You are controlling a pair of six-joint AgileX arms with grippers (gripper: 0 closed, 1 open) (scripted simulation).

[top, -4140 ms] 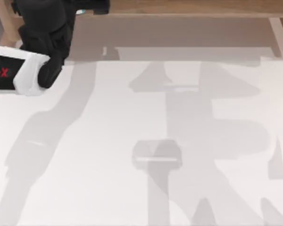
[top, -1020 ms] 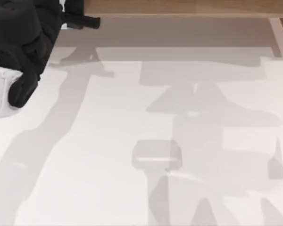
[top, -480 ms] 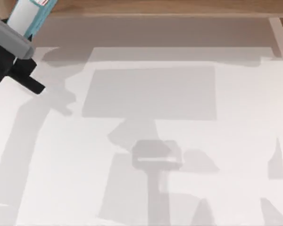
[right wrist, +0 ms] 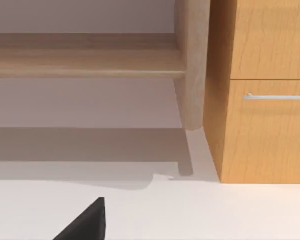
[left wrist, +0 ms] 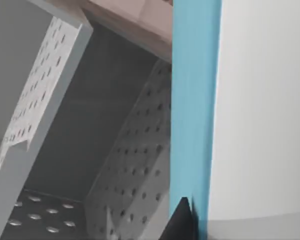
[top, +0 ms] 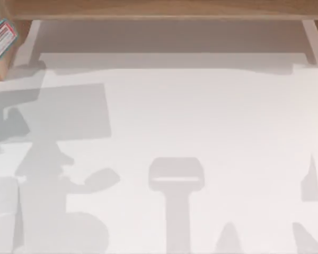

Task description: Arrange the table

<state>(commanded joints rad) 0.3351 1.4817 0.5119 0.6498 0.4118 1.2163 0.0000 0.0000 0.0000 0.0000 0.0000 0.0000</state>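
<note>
- One item in play: a teal-edged white box (top: 0, 41) at the top view's far-left edge, by the wooden shelf frame (top: 159, 8).
- L wrist view: box edge close up, grey perforated rack (left wrist: 115, 170) behind; can't tell L grip state.
- Step, prob.: carrying box to rack.
- Next: line up w/ a slot, lower slowly.
- Table (top: 201, 116) spreads bare below.
- R arm parked low by shelf leg; R grip state can't tell.
</note>
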